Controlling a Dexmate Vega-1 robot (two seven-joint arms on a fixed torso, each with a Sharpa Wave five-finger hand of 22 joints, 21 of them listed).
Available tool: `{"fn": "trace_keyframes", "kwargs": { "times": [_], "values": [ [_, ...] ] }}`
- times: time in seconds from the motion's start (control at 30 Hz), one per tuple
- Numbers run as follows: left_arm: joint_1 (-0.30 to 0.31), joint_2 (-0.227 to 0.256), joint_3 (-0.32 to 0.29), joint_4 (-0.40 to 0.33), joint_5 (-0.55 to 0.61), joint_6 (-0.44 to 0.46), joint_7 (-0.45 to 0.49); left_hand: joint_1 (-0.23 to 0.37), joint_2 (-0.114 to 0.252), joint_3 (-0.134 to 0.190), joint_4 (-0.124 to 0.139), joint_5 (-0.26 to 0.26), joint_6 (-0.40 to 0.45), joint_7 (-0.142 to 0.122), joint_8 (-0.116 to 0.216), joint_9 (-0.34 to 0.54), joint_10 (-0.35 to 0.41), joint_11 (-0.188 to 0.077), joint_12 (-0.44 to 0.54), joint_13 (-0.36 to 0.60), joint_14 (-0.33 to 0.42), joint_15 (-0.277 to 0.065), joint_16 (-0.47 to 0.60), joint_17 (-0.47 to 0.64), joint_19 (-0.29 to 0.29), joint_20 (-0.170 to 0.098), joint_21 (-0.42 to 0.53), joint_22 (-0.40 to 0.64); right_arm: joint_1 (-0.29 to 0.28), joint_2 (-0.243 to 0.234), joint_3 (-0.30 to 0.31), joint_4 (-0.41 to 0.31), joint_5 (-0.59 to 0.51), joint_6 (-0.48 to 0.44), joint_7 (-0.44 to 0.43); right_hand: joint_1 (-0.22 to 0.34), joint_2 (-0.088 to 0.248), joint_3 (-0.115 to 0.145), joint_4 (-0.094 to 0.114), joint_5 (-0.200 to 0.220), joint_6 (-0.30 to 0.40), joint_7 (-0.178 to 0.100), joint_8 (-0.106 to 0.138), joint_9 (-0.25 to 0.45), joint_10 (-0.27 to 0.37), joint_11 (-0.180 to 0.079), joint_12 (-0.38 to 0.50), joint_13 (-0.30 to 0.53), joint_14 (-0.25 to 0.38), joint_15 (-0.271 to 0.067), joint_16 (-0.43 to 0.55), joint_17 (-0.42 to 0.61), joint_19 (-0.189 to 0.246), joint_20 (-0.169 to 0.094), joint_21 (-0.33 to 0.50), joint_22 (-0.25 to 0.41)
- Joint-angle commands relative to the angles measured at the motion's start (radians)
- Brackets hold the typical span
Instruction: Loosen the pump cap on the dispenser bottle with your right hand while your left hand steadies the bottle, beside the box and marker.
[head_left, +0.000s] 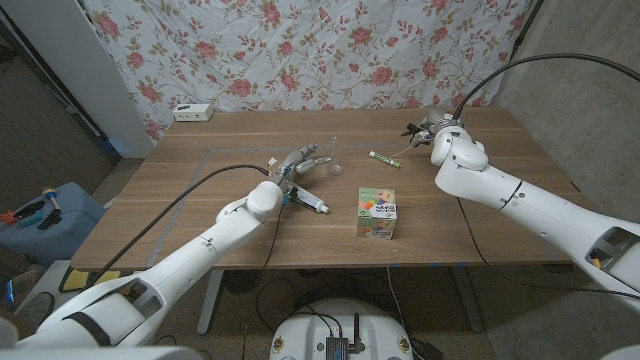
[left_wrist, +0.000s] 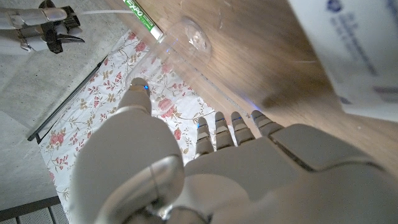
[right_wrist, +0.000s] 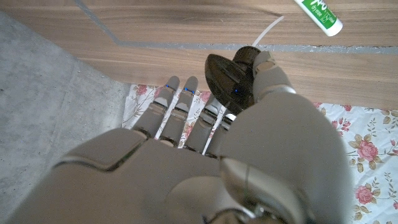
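My left hand (head_left: 298, 165) is open beside a clear dispenser bottle (head_left: 331, 156) near the middle of the table. The bottle (left_wrist: 186, 38) has no pump on it. My right hand (head_left: 441, 132) is at the back right, apart from the bottle, pinching the black pump cap (right_wrist: 227, 77), whose white dip tube (right_wrist: 268, 30) sticks out. The green-and-white marker (head_left: 385, 158) lies between the hands. The small box (head_left: 378, 213) stands in front of it.
A white power strip (head_left: 192, 112) lies at the table's back left corner. A blue container (head_left: 40, 215) sits on the floor to the left. A floral curtain hangs behind the table. A thin taped outline (head_left: 205, 152) marks the tabletop.
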Motion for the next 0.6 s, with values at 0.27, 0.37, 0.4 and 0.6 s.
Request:
{"fn": "trace_keyframes", "kwargs": {
  "times": [0.27, 0.37, 0.4, 0.6],
  "values": [
    [0.016, 0.015, -0.031, -0.04, 0.001, -0.03, 0.015, -0.012, 0.006, -0.006, 0.004, 0.006, 0.0, 0.01, 0.005, 0.0, 0.002, -0.001, 0.01, 0.003, 0.003, 0.004, 0.004, 0.001, -0.002, -0.004, 0.004, 0.005, -0.064, 0.048, 0.056, 0.06, 0.177, 0.004, -0.207, -0.021, -0.014, -0.012, 0.007, 0.001, -0.036, 0.003, -0.02, 0.0, -0.036, 0.002, -0.01, 0.006, -0.001, -0.152, -0.004, 0.006, 0.005, 0.0, 0.002, 0.003],
    [0.019, 0.015, -0.035, -0.041, -0.001, -0.031, 0.018, -0.014, 0.007, -0.007, 0.005, 0.006, 0.001, 0.01, 0.006, 0.0, 0.002, -0.002, 0.011, 0.003, 0.003, 0.004, 0.005, 0.001, -0.002, -0.004, 0.004, 0.005, -0.068, 0.044, 0.059, 0.065, 0.2, 0.013, -0.218, -0.03, -0.018, -0.012, 0.01, 0.001, -0.042, 0.002, -0.024, 0.0, -0.048, 0.002, -0.012, 0.009, -0.003, -0.151, -0.006, 0.004, 0.005, 0.0, 0.001, 0.003],
    [0.019, 0.015, -0.036, -0.041, -0.002, -0.033, 0.018, -0.015, 0.007, -0.007, 0.005, 0.006, 0.001, 0.01, 0.006, 0.0, 0.002, -0.001, 0.011, 0.003, 0.003, 0.003, 0.005, 0.001, -0.002, -0.004, 0.004, 0.005, -0.07, 0.049, 0.062, 0.068, 0.209, 0.01, -0.224, -0.033, -0.02, -0.013, 0.01, 0.001, -0.051, 0.005, -0.028, 0.0, -0.054, 0.003, -0.014, 0.01, -0.003, -0.152, -0.007, 0.004, 0.005, 0.001, 0.001, 0.003],
    [0.026, 0.013, -0.045, -0.04, -0.006, -0.043, 0.031, -0.019, 0.01, -0.009, 0.007, 0.007, 0.003, 0.01, 0.007, 0.0, 0.003, -0.001, 0.012, 0.003, 0.006, 0.002, 0.007, 0.001, -0.001, -0.005, 0.006, 0.005, -0.081, 0.048, 0.071, 0.078, 0.255, 0.022, -0.247, -0.05, -0.03, -0.01, 0.013, 0.004, -0.082, 0.006, -0.04, 0.001, -0.09, 0.008, -0.018, 0.015, -0.012, -0.152, -0.013, 0.001, 0.002, 0.005, 0.0, 0.003]
  ]
}}
